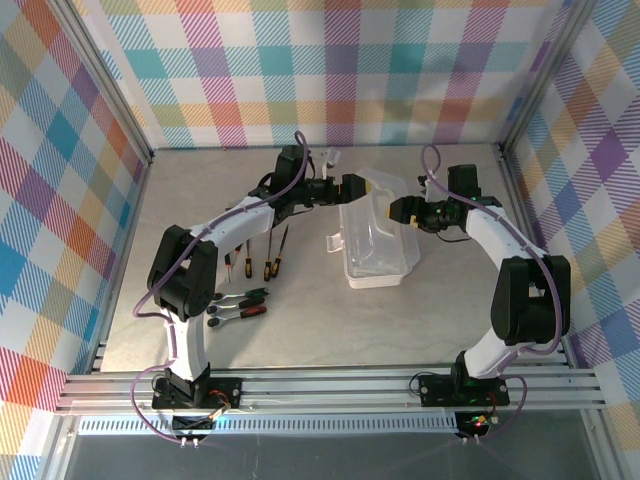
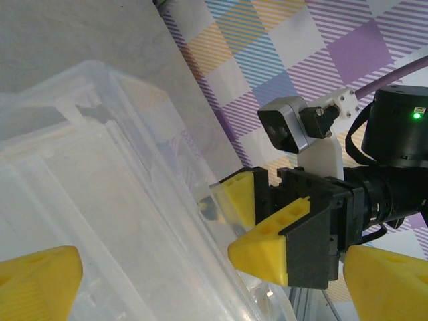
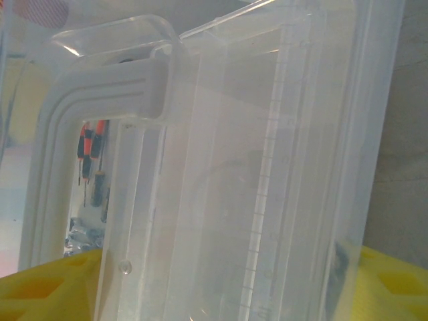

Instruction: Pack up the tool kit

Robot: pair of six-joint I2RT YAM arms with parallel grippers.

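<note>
Spanning the cell floor, grey table carries everything. Clear case sits at table centre, long axis running away from the arm bases, white handle on its left long side.

Left gripper hangs at the case's far end, above the rim. Its 2 yellow fingers stand spread wide, clamped on nothing.

Right gripper meets the case's right side near the far end. In the left wrist view its 2 fingers straddle the clear wall, 1 seen through the plastic, 1 outside. Right wrist view has the plastic lying between both of them. Jaws are apart, but cannot tell whether they press the wall or just bracket it.

Screwdrivers lie in a row on the table left of the case, well apart from it, shafts pointing to the far wall. 3 ratchets lie nearer the bases, beside the left arm, among them 1 green-handled, 1 red-handled, side by side.
</note>
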